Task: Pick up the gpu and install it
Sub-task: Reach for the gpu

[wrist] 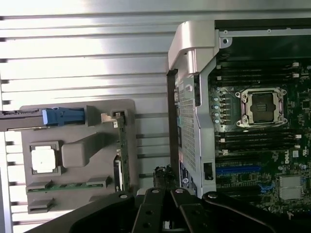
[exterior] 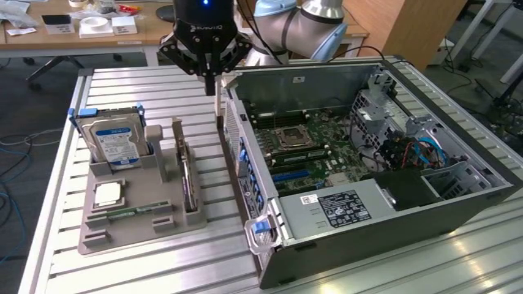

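Jaws are pressed together on nothing, hanging over the worktop (exterior: 147,92) right by the open pc case (exterior: 392,239), while the gpu (exterior: 188,180) stands on edge in the grey tray (exterior: 131,236), so dropping in shut they'd likely just bonk the card's top edge or clip the case.

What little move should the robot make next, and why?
Probably open the claw. It hangs shut and empty beside the case, while the gpu stands in the tray, not yet picked up.
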### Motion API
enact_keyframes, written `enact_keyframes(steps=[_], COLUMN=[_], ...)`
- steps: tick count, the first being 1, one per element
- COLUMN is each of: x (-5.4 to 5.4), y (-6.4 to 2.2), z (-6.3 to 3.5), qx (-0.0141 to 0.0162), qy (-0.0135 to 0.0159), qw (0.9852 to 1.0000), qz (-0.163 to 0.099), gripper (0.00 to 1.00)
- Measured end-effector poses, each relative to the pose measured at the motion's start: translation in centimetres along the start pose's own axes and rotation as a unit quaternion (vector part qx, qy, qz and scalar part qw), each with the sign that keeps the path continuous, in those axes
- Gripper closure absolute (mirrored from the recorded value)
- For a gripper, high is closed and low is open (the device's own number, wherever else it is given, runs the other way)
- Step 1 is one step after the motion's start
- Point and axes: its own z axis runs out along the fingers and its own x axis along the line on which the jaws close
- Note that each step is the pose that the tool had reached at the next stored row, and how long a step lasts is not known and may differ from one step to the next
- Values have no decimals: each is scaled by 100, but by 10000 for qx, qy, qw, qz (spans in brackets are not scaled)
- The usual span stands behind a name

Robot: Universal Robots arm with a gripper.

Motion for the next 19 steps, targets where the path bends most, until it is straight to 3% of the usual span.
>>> enact_keyframes(steps=[19], x=[289], y=[-21], z=[-11], qx=[-1], qy=[-14], qw=[10000], qz=[-1], gripper=[89])
